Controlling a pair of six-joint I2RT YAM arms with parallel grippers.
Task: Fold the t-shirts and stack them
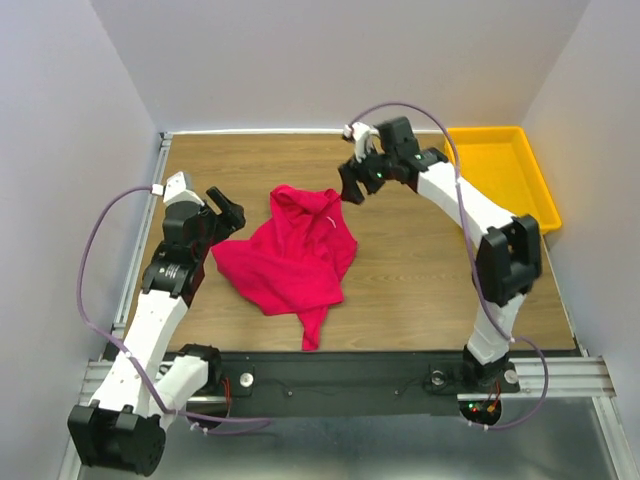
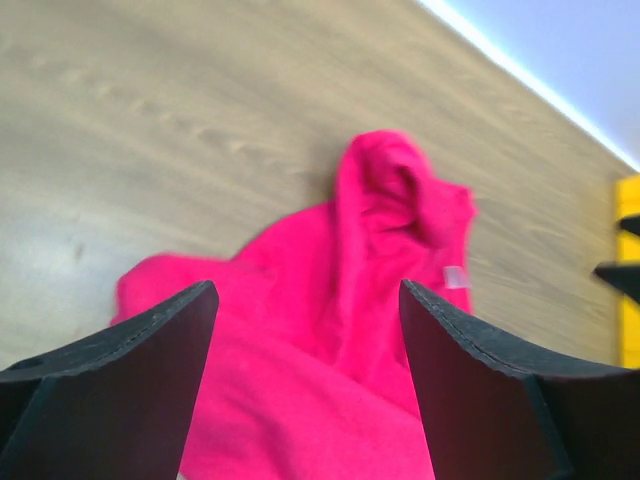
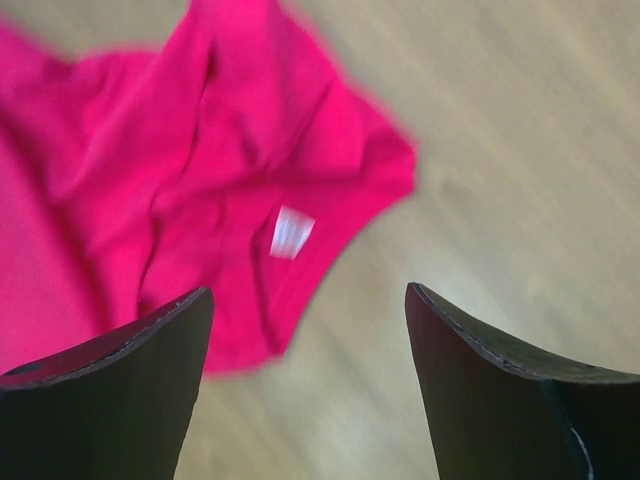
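A crimson-pink t-shirt (image 1: 290,255) lies crumpled in a heap on the wooden table (image 1: 420,290), its white neck label (image 3: 291,232) facing up near the far edge. My left gripper (image 1: 228,210) hovers just left of the heap, open, with nothing between its fingers; through its jaws I look down on the shirt (image 2: 330,330). Just beyond the shirt's far right corner hangs my right gripper (image 1: 352,183), also open and empty, above the shirt's edge (image 3: 200,180) and bare wood.
A yellow plastic tray (image 1: 500,170) sits at the far right corner of the table. White walls enclose the table on the left, back and right. A black rail (image 1: 340,375) with the arm bases runs along the near edge.
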